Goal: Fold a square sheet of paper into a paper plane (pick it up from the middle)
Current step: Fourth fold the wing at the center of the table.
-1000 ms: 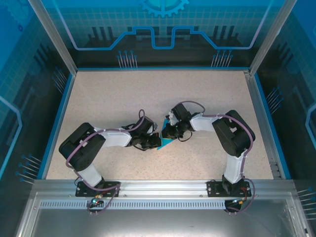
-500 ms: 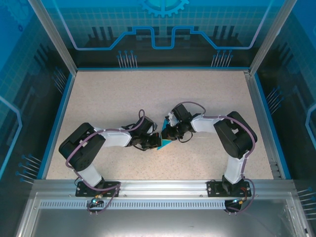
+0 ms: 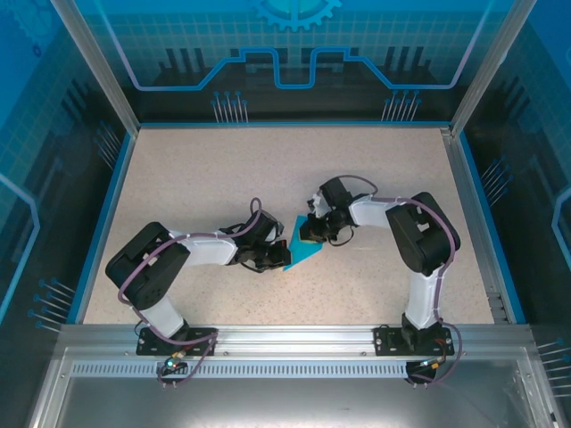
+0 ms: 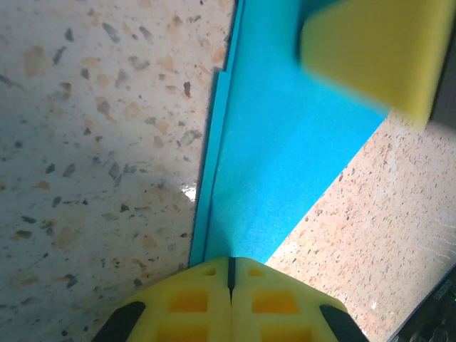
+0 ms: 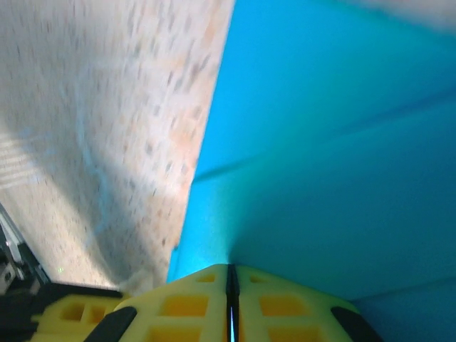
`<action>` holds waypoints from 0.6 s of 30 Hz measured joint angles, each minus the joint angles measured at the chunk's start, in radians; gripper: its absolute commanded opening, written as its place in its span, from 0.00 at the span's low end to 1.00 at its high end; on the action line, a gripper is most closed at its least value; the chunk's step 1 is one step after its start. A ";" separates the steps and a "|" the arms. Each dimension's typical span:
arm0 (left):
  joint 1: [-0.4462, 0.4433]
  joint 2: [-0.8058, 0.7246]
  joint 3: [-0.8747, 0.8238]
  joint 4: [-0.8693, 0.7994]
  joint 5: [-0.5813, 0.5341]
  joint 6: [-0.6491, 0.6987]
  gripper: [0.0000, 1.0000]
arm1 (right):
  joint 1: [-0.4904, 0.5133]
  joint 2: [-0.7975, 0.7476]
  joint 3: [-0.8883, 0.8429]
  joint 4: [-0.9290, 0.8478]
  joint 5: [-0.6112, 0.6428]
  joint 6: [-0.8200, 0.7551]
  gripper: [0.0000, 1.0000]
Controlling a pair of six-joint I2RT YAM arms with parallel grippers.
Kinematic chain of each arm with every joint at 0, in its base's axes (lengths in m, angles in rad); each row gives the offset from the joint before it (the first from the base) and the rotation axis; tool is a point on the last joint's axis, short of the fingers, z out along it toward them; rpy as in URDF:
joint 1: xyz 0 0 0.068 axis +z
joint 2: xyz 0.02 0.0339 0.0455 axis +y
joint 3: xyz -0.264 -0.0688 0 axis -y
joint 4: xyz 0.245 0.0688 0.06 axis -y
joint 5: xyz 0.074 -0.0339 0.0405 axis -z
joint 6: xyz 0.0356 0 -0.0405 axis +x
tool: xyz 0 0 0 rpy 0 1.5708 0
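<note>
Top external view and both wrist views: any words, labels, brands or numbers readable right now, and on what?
None readable.
The back panel shows a gear emblem and circuit lines, no letters.
The sheet of paper is plain teal-blue, no print.
The arm bases carry small lit spots, too small to read.

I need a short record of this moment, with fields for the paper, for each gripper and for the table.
paper: teal paper, folded, layered edges visible, between the two arms near the table's middle
shape from above: a triangle, not yet a slim dart
left gripper: shut on one end of the paper
right gripper: shut on the paper's other part
table: speckled beige surface
</note>
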 measured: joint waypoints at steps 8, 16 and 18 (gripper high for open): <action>0.000 0.000 0.000 0.000 0.000 0.000 0.00 | -0.126 0.074 0.116 -0.045 -0.007 -0.026 0.12; 0.000 -0.001 0.012 -0.025 0.000 0.002 0.23 | -0.253 0.055 0.188 -0.081 0.109 -0.046 0.26; 0.000 -0.009 0.029 -0.061 0.001 0.002 0.34 | -0.245 0.005 0.168 -0.085 0.124 -0.043 0.39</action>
